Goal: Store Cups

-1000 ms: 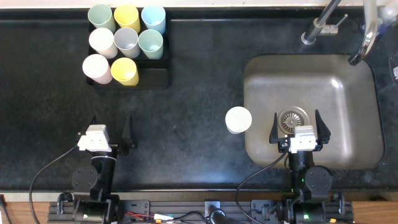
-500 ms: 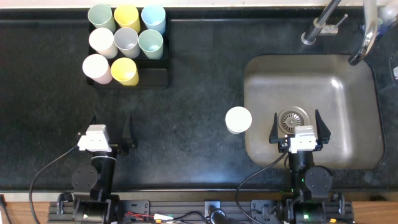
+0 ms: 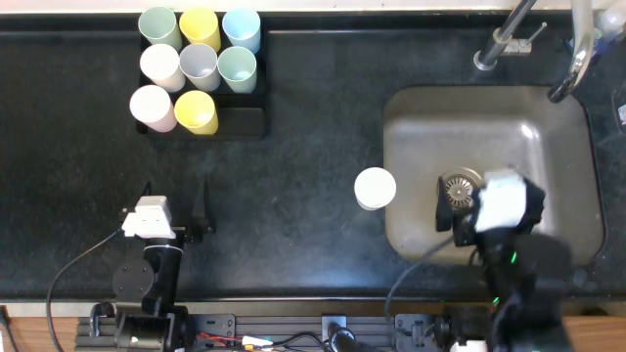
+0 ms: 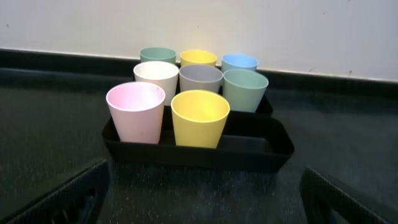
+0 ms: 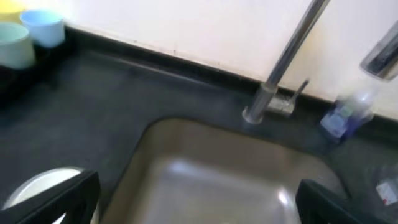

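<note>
On the dark countertop [image 3: 313, 147], a black tray [image 3: 245, 122] sits at the far left, close to the back wall, and holds 8 cups standing mouth up. The left wrist view shows them in 3 rows. Nearest are a pink cup [image 4: 137, 112] and a yellow cup [image 4: 200, 117] side by side, with bare tray floor to the yellow one's other side. Behind them stand a white cup [image 4: 156, 76], a grey cup [image 4: 201, 78] and a green cup [image 4: 245, 89]. The last row has a sage cup [image 4: 158, 56], a far yellow cup [image 4: 198, 58] and a blue cup [image 4: 239, 62]. 1 more, the loose cup [image 3: 375, 188], stands alone on the countertop just beside the left rim of the sink [image 3: 548, 117], well apart from the tray. The left gripper [image 3: 176, 200] is near its own base and faces the tray from a distance, its jaws spread wide with nothing between them. The right gripper [image 5: 199, 186] is raised over the near side of the sink, close to the drain [image 3: 460, 186]. Its jaws are also wide apart and empty, and the loose cup shows just beside 1 of its fingers [image 5: 68, 199]. A faucet [image 3: 509, 34] rises at the sink's far edge, and a blue bottle [image 5: 345, 115] stands near it against the wall.
</note>
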